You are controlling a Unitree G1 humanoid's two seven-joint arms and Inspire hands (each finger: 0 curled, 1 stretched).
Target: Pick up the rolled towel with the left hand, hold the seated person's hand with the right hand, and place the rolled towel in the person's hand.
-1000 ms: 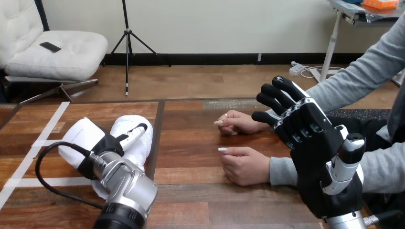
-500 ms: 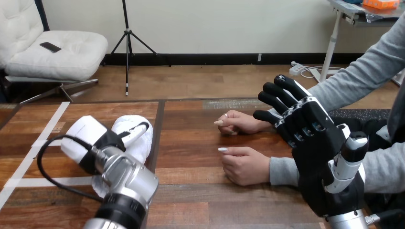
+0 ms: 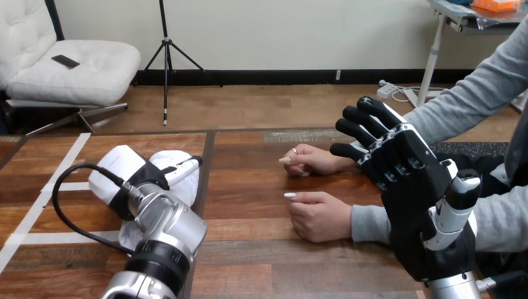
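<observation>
White rolled terry towel [image 3: 182,185] lies toward the wooden table's [image 3: 249,187] left edge, long axis pointing away from the robot, beneath the left hand [image 3: 119,172]; whether that hand grips it I cannot tell. The right hand [image 3: 405,180], fingers straight and apart, hovers beside the person's nearer hand [image 3: 317,217].

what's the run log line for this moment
left hand over rolled towel | right hand open by person's hands | towel not yet handed

**No readable writing**

No word, number, label or sign can be made out; the white tape strips [image 3: 37,208] on the wooden table [image 3: 261,180] are plain, unmarked bands; the rolled towel [image 3: 183,190] shows bare white cloth, with no tag or print legible on it.
</observation>
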